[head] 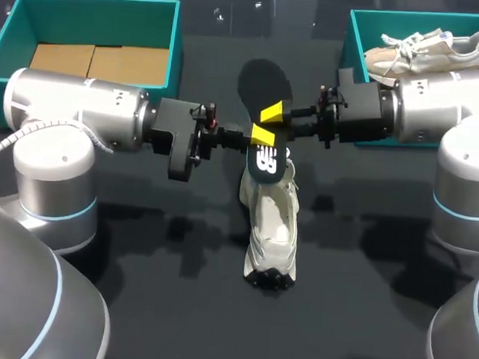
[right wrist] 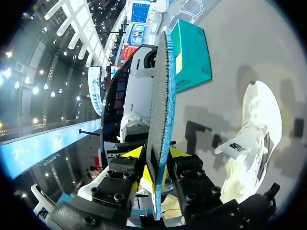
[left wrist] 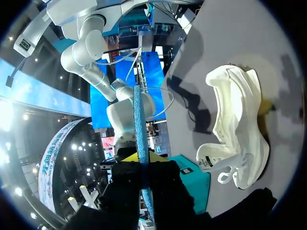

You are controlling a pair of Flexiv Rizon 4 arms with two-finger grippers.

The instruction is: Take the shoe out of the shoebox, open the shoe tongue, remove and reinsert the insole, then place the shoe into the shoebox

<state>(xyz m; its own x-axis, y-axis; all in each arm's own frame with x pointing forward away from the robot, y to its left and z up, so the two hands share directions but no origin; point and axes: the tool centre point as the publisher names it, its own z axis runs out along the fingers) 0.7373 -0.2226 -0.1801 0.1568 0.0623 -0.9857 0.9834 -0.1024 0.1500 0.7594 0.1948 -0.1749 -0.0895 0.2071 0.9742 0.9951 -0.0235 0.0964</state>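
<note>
Left arm (head: 73, 108) and right arm (head: 447, 103) enter from the table's (head: 174, 322) left and right edges and meet over its middle. Left pincer (head: 261, 136) (left wrist: 142, 163): clamped on the insole (head: 266, 79) (left wrist: 139, 120) (right wrist: 160, 96). Right pincer (head: 274, 112) (right wrist: 156, 163): yellow tips pressed on both faces of the same insole, just beyond the left one. Insole is dark, held off the table, its near end over the shoe's opening; contact there not discernible. Shoe (head: 273, 222) (left wrist: 240, 129) (right wrist: 254, 139): white, on the table's middle, toe toward the far edge. Left shoebox (head: 13, 27), far left corner, holds cardboard (head: 100, 61). Right shoebox (head: 358, 28), far right corner, holds a second shoe (head: 426, 48).
</note>
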